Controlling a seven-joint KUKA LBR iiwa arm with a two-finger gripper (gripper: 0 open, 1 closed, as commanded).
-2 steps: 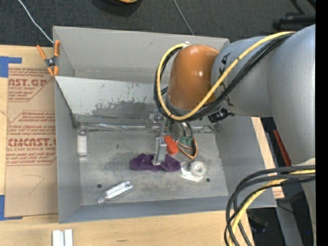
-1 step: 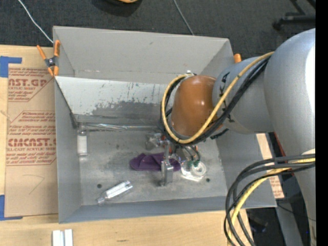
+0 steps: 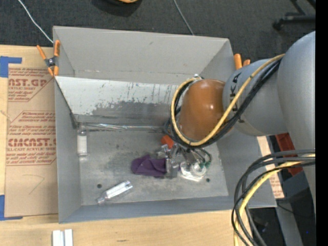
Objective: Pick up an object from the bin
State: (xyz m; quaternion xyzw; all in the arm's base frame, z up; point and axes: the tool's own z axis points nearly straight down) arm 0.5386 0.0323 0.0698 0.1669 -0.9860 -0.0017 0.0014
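Gripper point(image 3: 172, 162) down low at the floor of the bin point(image 3: 138, 50), right of centre and toward the near wall. Orange cover point(image 3: 201, 109) on the wrist sits above it and hides the upper part. Black and yellow cables point(image 3: 177, 118) loop round the cover. Released or clenched: cannot tell, since the metal parts overlap and the cover blocks the view.

Purple thing point(image 3: 147, 166), soft and crumpled like a scrap of cloth or a small bag, lies on the floor just left of the gripper. Its right end meets the gripper's metal. Whether it is gripped or only touched, cannot tell. It is the nearest item on that side.

Clear plastic piece point(image 3: 197, 172) with green marks lies just right of the gripper on the floor, close enough that a gap cannot be made out. Small orange piece point(image 3: 166, 139) sits just behind the gripper, at the lower edge of the cover.

Rest of the bin, all well apart from the gripper:
- 1 clear tube point(image 3: 115, 190), lying tilted on the floor toward the near left corner.
- 1 small clear vial point(image 3: 82, 143) close against the left wall.
- 1 long clear rod point(image 3: 120, 127) lying along the foot of the sloped far wall, running left to right.

Floor is grey metal, scuffed, with darker marks up the far slope.
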